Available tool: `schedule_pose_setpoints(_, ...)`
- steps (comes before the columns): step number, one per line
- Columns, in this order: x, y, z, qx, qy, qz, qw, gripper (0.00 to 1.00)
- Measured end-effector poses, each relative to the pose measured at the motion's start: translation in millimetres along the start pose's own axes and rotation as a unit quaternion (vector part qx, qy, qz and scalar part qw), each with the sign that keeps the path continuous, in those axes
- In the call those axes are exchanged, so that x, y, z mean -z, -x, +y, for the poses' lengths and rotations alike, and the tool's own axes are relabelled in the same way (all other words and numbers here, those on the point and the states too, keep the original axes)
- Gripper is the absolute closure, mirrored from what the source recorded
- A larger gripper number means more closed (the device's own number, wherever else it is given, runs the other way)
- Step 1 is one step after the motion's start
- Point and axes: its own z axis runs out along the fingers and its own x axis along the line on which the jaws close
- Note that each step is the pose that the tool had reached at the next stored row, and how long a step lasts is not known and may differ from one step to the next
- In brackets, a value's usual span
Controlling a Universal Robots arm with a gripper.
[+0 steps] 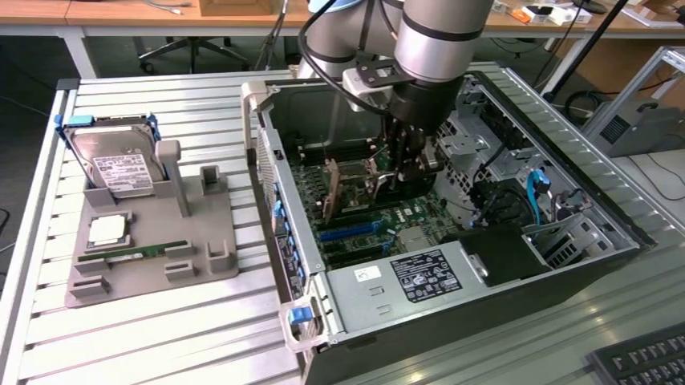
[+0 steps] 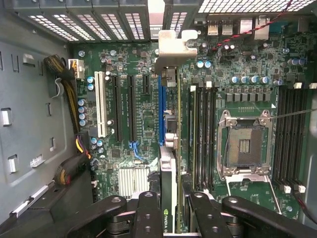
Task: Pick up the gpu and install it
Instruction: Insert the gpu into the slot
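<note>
Inside the open computer case (image 1: 599, 208), the gpu (image 1: 345, 188) stands on edge over the motherboard (image 1: 418, 216). My gripper (image 1: 410, 180) reaches down into the case and is shut on one end of the card. In the wrist view the gpu (image 2: 168, 168) shows edge-on between my two black fingers (image 2: 148, 213). It runs along the blue expansion slot (image 2: 161, 106). Its silver bracket (image 2: 171, 47) is still short of the rear slot openings. Whether the card's edge is fully down in the slot is hidden.
A grey fixture (image 1: 204, 241) on the exterior view's left holds a silver hard drive (image 1: 118, 168), a processor (image 1: 107, 230) and a green memory stick (image 1: 134, 255). Near the card are the processor socket (image 2: 245, 146), memory slots (image 2: 200, 134) and cable bundles (image 2: 69, 99). A keyboard (image 1: 642, 361) lies at the front right.
</note>
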Motion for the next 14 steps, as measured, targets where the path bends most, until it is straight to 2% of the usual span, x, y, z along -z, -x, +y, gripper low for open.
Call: schedule_pose_setpoints(14, -3.6, -0.1, 2.0, 0.0, 0.0, -0.0007, 1.0, 0.73)
